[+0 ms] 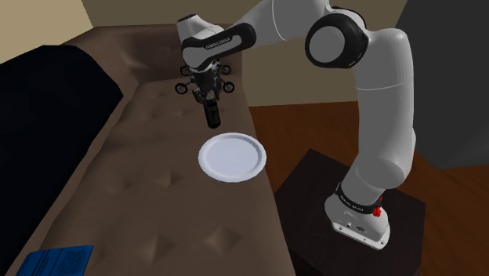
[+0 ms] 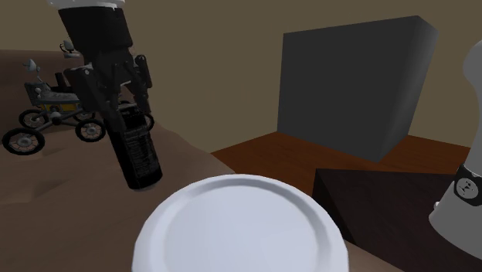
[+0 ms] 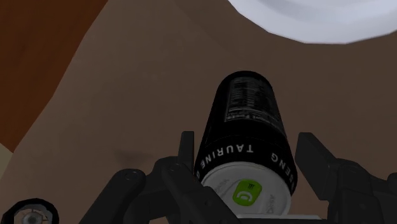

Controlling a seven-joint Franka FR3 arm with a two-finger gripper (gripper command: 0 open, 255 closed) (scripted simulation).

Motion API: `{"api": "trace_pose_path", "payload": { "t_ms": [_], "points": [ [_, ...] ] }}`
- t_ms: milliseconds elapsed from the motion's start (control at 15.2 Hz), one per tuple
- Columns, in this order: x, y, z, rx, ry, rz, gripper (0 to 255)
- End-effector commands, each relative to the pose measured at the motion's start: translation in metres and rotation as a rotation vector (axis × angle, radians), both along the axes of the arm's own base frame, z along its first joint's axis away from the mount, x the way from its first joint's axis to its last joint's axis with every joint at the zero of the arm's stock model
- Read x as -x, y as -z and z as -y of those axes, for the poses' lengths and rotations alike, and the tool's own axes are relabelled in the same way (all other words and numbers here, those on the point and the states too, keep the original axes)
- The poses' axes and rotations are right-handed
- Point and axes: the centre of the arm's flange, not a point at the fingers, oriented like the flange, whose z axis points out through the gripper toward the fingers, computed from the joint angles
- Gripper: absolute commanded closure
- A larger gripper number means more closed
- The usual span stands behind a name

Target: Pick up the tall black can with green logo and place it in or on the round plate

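My gripper (image 1: 208,100) is shut on the top of a tall black can (image 1: 212,116) with white lettering and a green logo on its lid. In the second exterior view the gripper (image 2: 116,96) holds the can (image 2: 137,154) tilted, its lower end close to the brown couch cushion. The wrist view has the fingers of the gripper (image 3: 248,149) clasping both sides of the can (image 3: 245,108). A round white plate (image 1: 232,156) lies on the couch just in front of the can, also visible as plate (image 2: 239,228) and plate (image 3: 318,19).
A small wheeled rover toy (image 2: 46,108) stands on the couch behind the can. A blue book (image 1: 55,259) lies at the couch's near end. A dark stand (image 1: 313,188) and wooden floor (image 1: 313,125) lie beside the couch. A dark grey box (image 2: 355,85) stands farther off.
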Motion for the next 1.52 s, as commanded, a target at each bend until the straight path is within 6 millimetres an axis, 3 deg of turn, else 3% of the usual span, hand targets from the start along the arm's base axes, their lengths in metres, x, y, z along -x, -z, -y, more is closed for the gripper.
{"api": "trace_pose_path", "payload": {
  "t_ms": [0, 858, 1452],
  "points": [
    [0.000, -0.010, -0.001, 0.000, 0.000, 0.001, 255],
    [0.000, -0.076, -0.001, 0.000, 0.000, 0.001, 255],
    [0.107, -0.103, -0.045, 0.000, 0.000, 0.001, 255]
  ]
}}
